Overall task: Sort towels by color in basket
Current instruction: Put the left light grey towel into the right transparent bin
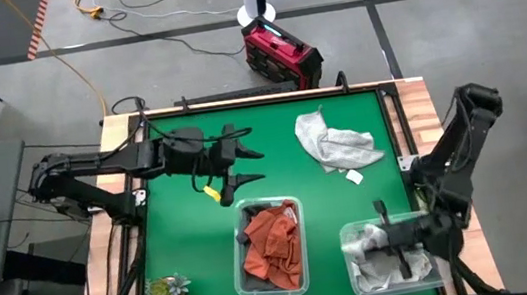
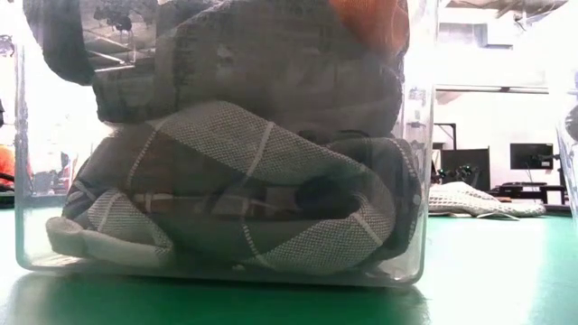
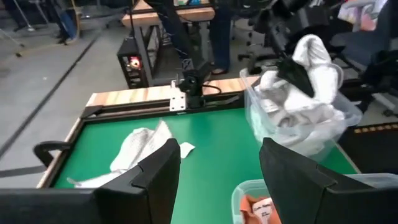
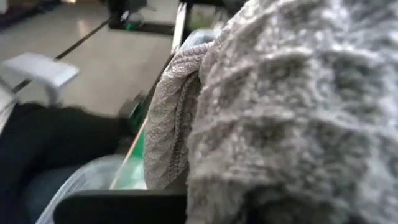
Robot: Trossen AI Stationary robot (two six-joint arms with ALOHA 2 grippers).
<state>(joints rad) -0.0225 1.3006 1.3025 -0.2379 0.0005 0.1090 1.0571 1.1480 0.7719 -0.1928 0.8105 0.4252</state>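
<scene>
Our half-open left gripper [image 1: 249, 166] has the loose grey towel [image 1: 336, 144] at three o'clock; right gripper [image 1: 387, 236] pinches a grey towel over its bin [image 1: 358, 277]

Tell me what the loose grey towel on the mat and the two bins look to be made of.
Loose grey towel: soft woven or knitted cloth, matte; it lies crumpled in folds. Middle bin and right bin: apparently clear rigid plastic, slightly glossy; the rust-orange towels and the light grey towels show through the walls.

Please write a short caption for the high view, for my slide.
Left claw open above the table; right claw shut on a towel above light grey towel bin.
</scene>
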